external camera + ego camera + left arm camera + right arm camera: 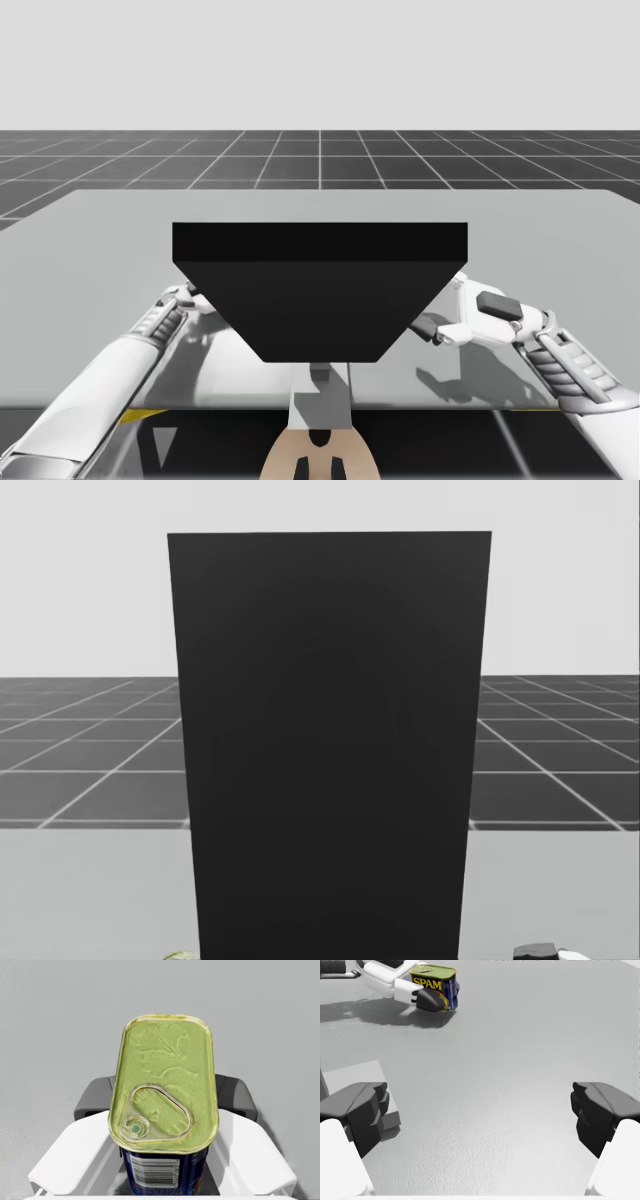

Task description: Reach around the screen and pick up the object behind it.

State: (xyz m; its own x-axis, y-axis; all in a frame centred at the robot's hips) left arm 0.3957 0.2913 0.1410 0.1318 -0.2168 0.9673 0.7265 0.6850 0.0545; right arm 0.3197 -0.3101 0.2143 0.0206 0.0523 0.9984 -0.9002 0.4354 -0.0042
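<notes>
My left gripper [164, 1099] is clamping the blue rectangular can [164, 1090] from both sides, just beside the screen's [320, 290] left edge. The can is apparently sitting on the table [520, 1035], so the lift is outstanding. My right gripper [480, 1115] is hanging wide open to the right of the screen.

The robot's left arm [90, 400] and right arm [610, 430] are smooth white shells. Each ends in a ribbed grey-and-white wrist, one on either side of the tall black flat screen [320, 290]. The left gripper [165, 1097] has broad white finger shells tipped with rounded dark grey pads [95, 1097]. The right gripper [480, 1115] is built alike: white shells and blocky charcoal pads [362, 1110] with stepped edges.
</notes>
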